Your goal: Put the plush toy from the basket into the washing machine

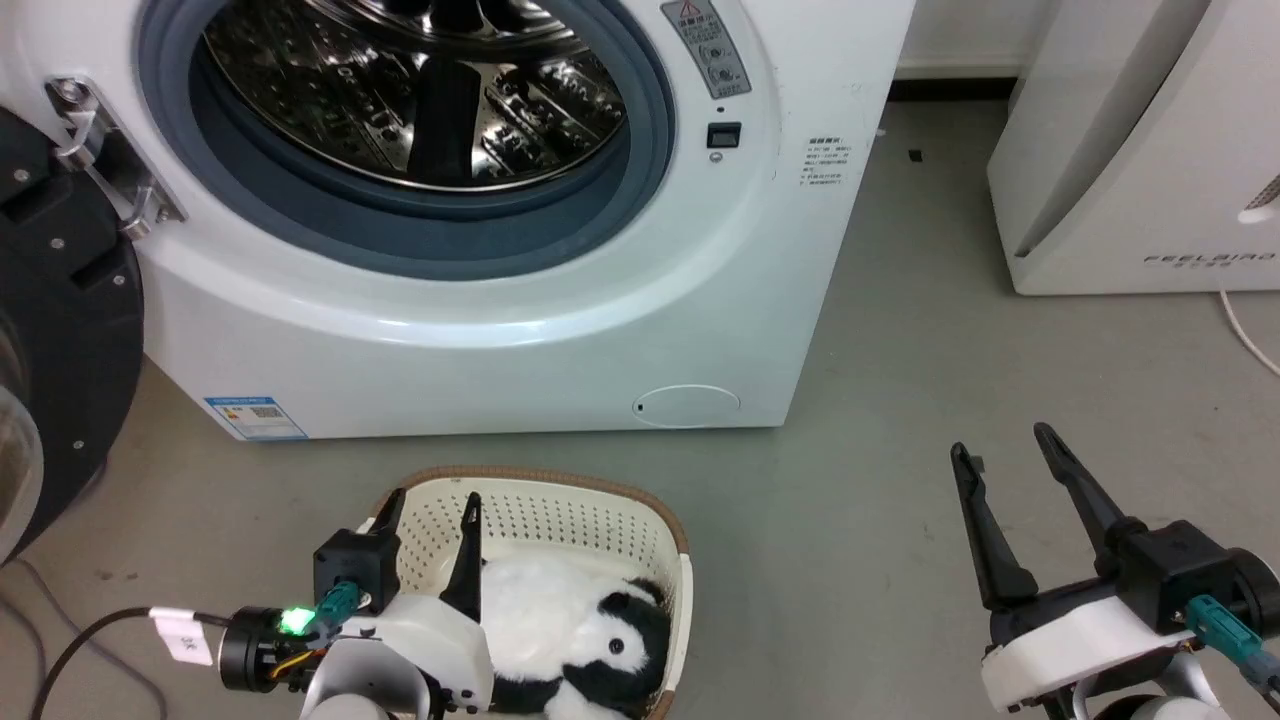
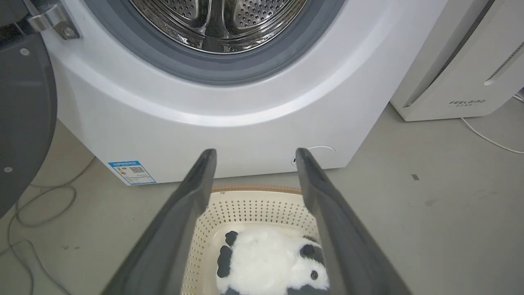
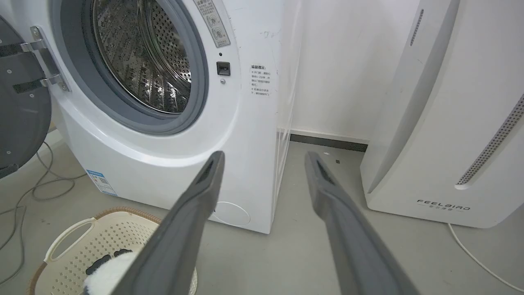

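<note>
Panda [image 1: 590,630] lying in basket [image 1: 560,500] on floor [image 1: 850,520] before washing machine [image 1: 500,330], long axis left to right, head rightward. Left claw [image 1: 433,500] spread wide, empty, poised just above panda, evidently the nearer. Right claw [image 1: 1002,440] equally wide, empty, well apart rightward.

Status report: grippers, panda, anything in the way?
Left gripper open over basket. Right gripper open over floor. Panda in basket, ungrasped. Washer door open; nothing seen blocking.
</note>
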